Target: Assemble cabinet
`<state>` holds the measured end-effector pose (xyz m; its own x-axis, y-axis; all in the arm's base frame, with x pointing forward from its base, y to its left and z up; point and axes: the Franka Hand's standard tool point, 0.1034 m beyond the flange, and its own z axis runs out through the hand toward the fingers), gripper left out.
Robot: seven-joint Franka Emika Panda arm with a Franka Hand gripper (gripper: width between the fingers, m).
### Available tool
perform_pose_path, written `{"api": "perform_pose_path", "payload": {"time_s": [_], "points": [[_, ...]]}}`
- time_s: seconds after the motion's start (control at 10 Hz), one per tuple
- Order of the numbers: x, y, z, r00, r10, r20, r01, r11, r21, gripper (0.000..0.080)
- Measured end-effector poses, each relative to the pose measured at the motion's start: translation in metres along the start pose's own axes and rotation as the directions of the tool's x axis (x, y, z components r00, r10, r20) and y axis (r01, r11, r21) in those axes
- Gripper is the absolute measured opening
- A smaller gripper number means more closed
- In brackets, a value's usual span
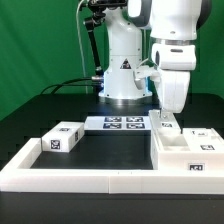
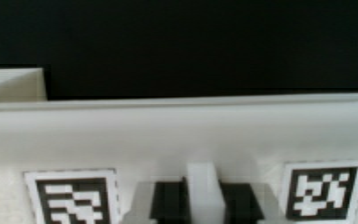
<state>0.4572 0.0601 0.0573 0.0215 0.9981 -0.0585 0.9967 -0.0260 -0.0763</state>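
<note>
Hanging at about 2 o'clock in the exterior view, the arm [image 1: 175, 50] folds over from its base [image 1: 122, 75] at 12 o'clock, with the wrist pointing straight down. The gripper [image 1: 168, 120] sits low on the far edge of the box shell [image 1: 190, 152], at the corner toward the exterior view's left. The shell rests on the black table [image 1: 110, 152] at 4 o'clock.

In the wrist view, the two dark fingers [image 2: 165, 205] stand close together on either side of a thin white rib of the shell [image 2: 176, 130]. They look clamped on it, but the frame is soft, so contact is probable rather than certain. One tag [image 2: 73, 197] lies on each side of the fingers, the other at [image 2: 327, 188].

The small tagged block [image 1: 62, 139] is at 9 o'clock, well apart from the shell. The marker board [image 1: 122, 124] lies flat between them, near centre. The low border wall [image 1: 100, 178] runs along 6 o'clock.
</note>
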Motion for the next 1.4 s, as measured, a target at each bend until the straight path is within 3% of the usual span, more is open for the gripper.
{"api": "perform_pose_path", "payload": {"time_s": [0.2,0.3,0.7,1.4], "points": [[0.0026,-0.0018,0.0022,1.0,-0.001,-0.018,0.0,1.0,-0.03,0.007],[0.0005,-0.005,0.0031,1.0,-0.001,-0.016,0.0,1.0,-0.026,0.007],[0.0018,-0.0067,0.0038,1.0,0.004,-0.031,-0.006,0.999,-0.052,0.007],[0.0037,0.0001,-0.0006,1.0,0.001,-0.023,-0.002,0.999,-0.046,0.007]]}}
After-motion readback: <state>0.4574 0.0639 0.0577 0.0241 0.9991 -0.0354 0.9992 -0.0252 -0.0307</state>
